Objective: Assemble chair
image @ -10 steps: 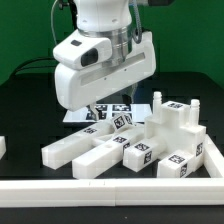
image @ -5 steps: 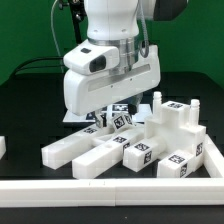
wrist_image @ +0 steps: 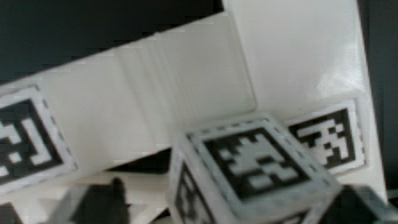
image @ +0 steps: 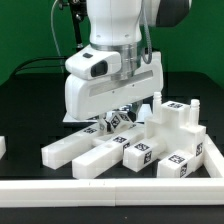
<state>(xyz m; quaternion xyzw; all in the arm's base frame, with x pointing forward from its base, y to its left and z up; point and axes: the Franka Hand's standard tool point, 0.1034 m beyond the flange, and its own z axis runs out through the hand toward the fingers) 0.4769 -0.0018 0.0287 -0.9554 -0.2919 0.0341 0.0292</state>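
Note:
The chair lies in loose white tagged pieces. Several long bars [image: 82,149] fan out at the front, and the blocky seat frame [image: 176,122] stands at the exterior view's right. A small tagged cube [image: 120,121] sits just behind the bars, tilted on edge. My gripper [image: 118,113] hangs low over this cube, its big white hand hiding most of the fingers. In the wrist view the cube [wrist_image: 258,165] stands between my dark fingertips [wrist_image: 102,200], close to one and with a gap to the other. The gripper [wrist_image: 231,204] is open and straddles the cube.
The marker board [wrist_image: 160,90] lies flat behind the cube, and its edge [image: 72,118] shows behind the bars. A long plain white rail [image: 110,191] runs along the front. A small white piece [image: 3,147] sits at the exterior view's far left.
The hand has come down and shifted toward the exterior view's right, settling over the small cube. The cube has shifted slightly; the other pieces on the table have not moved.

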